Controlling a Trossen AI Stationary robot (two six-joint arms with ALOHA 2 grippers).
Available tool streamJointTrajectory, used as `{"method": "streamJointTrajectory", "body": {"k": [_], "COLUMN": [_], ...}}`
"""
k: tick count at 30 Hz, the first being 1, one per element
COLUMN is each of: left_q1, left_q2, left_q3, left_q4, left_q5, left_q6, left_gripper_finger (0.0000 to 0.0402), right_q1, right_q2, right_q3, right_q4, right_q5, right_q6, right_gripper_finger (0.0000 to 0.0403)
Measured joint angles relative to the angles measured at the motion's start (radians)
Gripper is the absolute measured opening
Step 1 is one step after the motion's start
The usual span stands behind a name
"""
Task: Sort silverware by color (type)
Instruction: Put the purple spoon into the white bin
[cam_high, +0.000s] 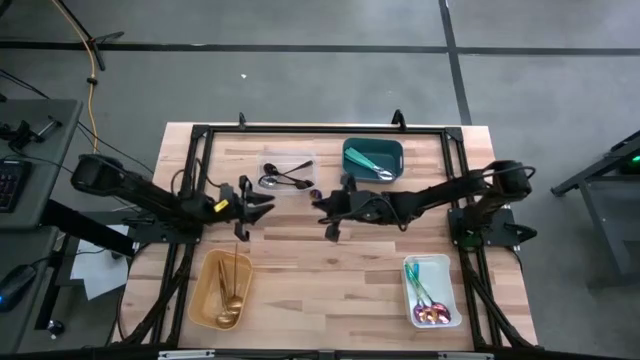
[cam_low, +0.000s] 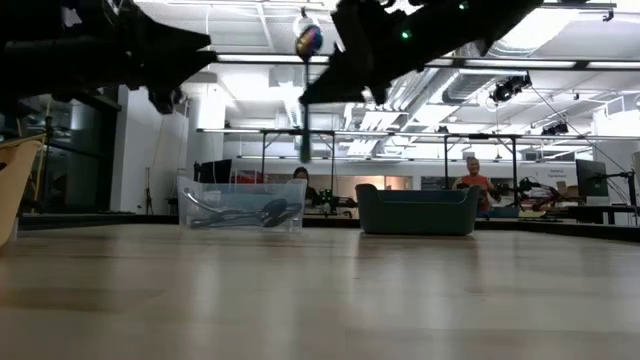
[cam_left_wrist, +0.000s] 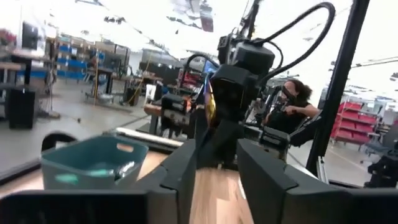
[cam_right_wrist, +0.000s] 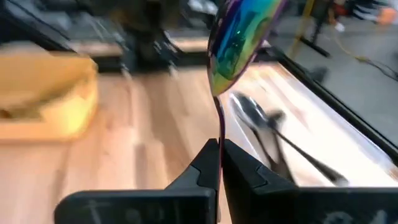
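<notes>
Over the middle of the table the left gripper hangs at about nine o'clock from centre, its fingers parted with nothing between them, above the yellow bin of gold pieces at seven o'clock. Just to its right, the right gripper is clamped tight on the thin handle of an iridescent spoon, bowl held up clear of the wood. Black utensils lie in the clear tray at eleven o'clock, the teal bin sits at one o'clock and more iridescent spoons rest in the white tray at five o'clock.
</notes>
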Motion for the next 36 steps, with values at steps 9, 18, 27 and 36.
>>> {"method": "streamJointTrajectory", "body": {"k": [9, 18, 27, 36], "left_q1": [0.0, 0.001, 0.001, 0.001], "left_q2": [-0.058, -0.054, -0.054, -0.054], "left_q3": [0.016, 0.03, 0.039, 0.039], "left_q4": [-0.135, -0.163, -0.171, -0.172], "left_q5": [0.096, 0.11, 0.109, 0.109], "left_q6": [-0.061, 0.025, 0.027, 0.057], "left_gripper_finger": [0.0169, 0.0177, 0.0179, 0.0179], "right_q1": [-0.014, -0.004, -0.002, -0.001], "right_q2": [-0.16, -0.328, -0.325, -0.325], "right_q3": [-0.174, -0.411, -0.425, -0.425], "right_q4": [0.018, 0.36, 0.41, 0.414], "right_q5": [0.057, -0.015, -0.038, -0.056], "right_q6": [0.042, 0.035, 0.034, 0.019], "right_gripper_finger": [0.0001, 0.0001, 0.0001, 0.0]}}
